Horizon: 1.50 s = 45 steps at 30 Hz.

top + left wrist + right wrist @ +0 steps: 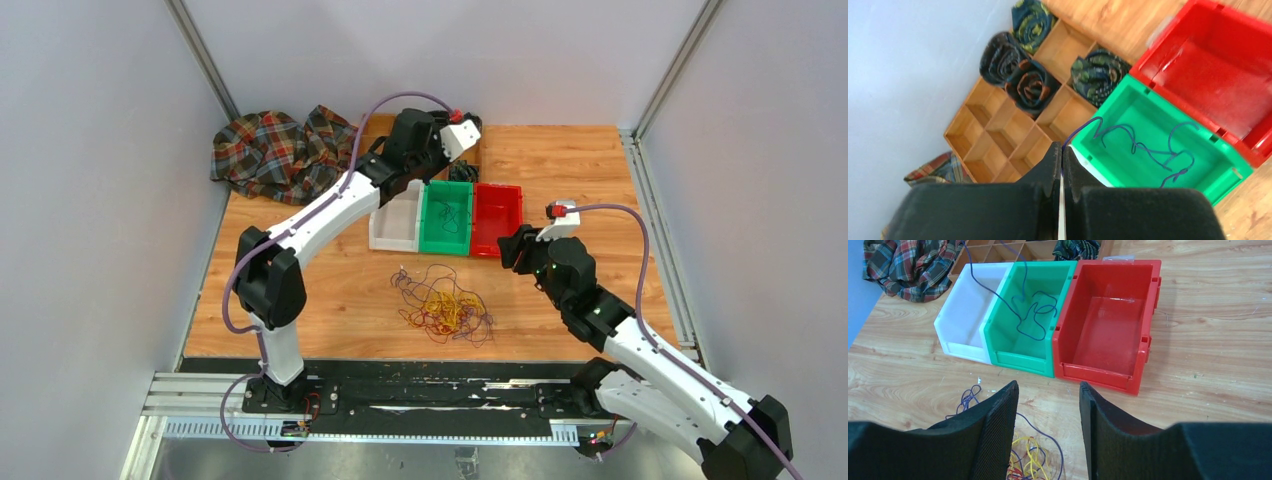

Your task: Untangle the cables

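A tangle of yellow, red and purple cables (pixel 445 305) lies on the table in front of the bins; it also shows in the right wrist view (pixel 1033 460). My left gripper (pixel 1062 150) is shut on one purple cable (pixel 1143 145), held above the back of the green bin (pixel 1228 172); the cable hangs down and coils inside that bin (pixel 1035 315). My right gripper (pixel 1048 390) is open and empty, at the right front corner of the red bin (pixel 1108 320).
A white bin (pixel 397 222), the green bin (pixel 446 216) and the red bin (pixel 497 218) stand side by side. A wooden grid box (pixel 1013 130) with rolled cloths (pixel 1020 82) is behind them. A plaid cloth (pixel 280 152) lies at the back left.
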### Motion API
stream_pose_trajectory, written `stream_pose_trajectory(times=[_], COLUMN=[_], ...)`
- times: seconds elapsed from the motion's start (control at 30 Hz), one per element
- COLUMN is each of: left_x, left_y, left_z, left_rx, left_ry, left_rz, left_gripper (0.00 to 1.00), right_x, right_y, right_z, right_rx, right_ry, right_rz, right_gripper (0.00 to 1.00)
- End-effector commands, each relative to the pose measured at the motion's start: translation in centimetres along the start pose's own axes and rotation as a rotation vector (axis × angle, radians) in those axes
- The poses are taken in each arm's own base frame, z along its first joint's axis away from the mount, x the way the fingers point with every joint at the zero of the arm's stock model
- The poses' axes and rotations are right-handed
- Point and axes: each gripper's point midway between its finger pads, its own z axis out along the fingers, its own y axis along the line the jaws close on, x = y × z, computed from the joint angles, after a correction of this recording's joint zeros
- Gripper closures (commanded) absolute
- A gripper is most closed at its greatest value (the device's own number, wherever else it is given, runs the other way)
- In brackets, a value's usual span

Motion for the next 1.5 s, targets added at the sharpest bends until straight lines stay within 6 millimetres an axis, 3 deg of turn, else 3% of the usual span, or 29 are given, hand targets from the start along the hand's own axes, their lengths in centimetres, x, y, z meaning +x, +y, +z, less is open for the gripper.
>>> stream_pose_trajectory(times=[0.0, 0.13, 0.33, 0.5, 0.63, 0.7, 0.9, 1.07, 1.23, 1.37, 1.47], left_x=[1.9, 4.1, 4.5, 6.1, 7.1, 6.6, 3.1, 2.0, 5.6, 10.1, 11.2], left_y=[0.0, -2.1, -5.3, -6.4, -6.6, -6.3, -4.7, -5.5, -11.1, -15.5, -16.7], left_z=[0.5, 1.6, 3.8, 6.2, 7.0, 6.6, 2.3, -4.0, -10.1, -12.2, -12.0], left_rx=[-0.038, 0.03, 0.161, 0.166, 0.17, 0.174, 0.245, 0.392, 0.635, 0.777, 0.824], left_ry=[0.046, 0.092, 0.081, 0.1, 0.141, 0.143, 0.119, 0.131, 0.175, 0.231, 0.244], left_rz=[0.06, 0.036, -0.061, -0.055, -0.048, -0.039, -0.034, 0.037, 0.012, 0.006, 0.018], left_gripper=[1.0, 1.0, 0.99, 0.97, 0.76, 0.54, 0.01, 0.02, 0.02, 0.03, 0.06], right_x=[0.5, 0.6, 0.6, 0.4, 0.0, -0.1, 0.0, 0.1, 0.1, 0.4, 0.8], right_y=[-0.7, -0.7, -0.7, -0.8, -0.7, -0.7, -0.5, -0.3, 0.1, 0.7, 1.2], right_z=[0.2, 0.2, 0.2, 0.2, 0.0, 0.0, -0.1, -0.4, -0.6, -0.6, -0.4], right_rx=[0.023, 0.021, 0.025, 0.029, 0.027, 0.025, 0.011, -0.005, -0.026, -0.059, -0.087], right_ry=[0.012, 0.017, 0.025, 0.024, 0.022, 0.02, 0.027, 0.031, 0.037, 0.053, 0.072], right_rz=[0.013, 0.017, 0.008, -0.001, -0.008, -0.008, -0.003, 0.003, 0.001, -0.003, -0.008], right_gripper=[0.52, 0.52, 0.52, 0.52, 0.51, 0.51, 0.49, 0.48, 0.47, 0.47, 0.47])
